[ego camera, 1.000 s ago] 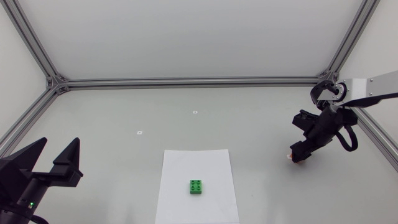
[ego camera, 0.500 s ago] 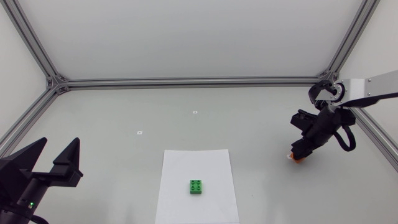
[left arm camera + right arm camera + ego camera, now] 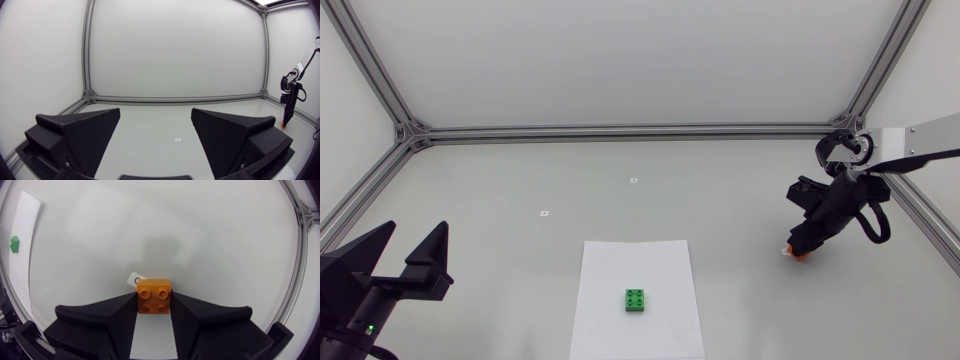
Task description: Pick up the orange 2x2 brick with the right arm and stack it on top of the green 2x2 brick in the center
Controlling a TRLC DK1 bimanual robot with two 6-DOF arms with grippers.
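The orange 2x2 brick (image 3: 154,296) sits studs-up between the fingers of my right gripper (image 3: 154,311), which is shut on it from both sides. From above, that gripper (image 3: 800,248) hangs at the right side of the table, and only a sliver of the orange brick (image 3: 801,256) shows under its tips. The green 2x2 brick (image 3: 637,300) lies on a white paper sheet (image 3: 620,262) at front centre, far to the left of the right gripper; it is also a small green brick (image 3: 15,243) in the right wrist view. My left gripper (image 3: 413,238) stands open at the front left, holding nothing.
A small white marker label (image 3: 134,279) lies on the table just left of the orange brick. Two more tiny markers (image 3: 633,180) (image 3: 544,213) lie on the grey table. Aluminium frame rails (image 3: 620,131) border the table at the back and along both sides.
My right gripper has shifted slightly with the orange brick in it. The left arm and the green brick have not moved.
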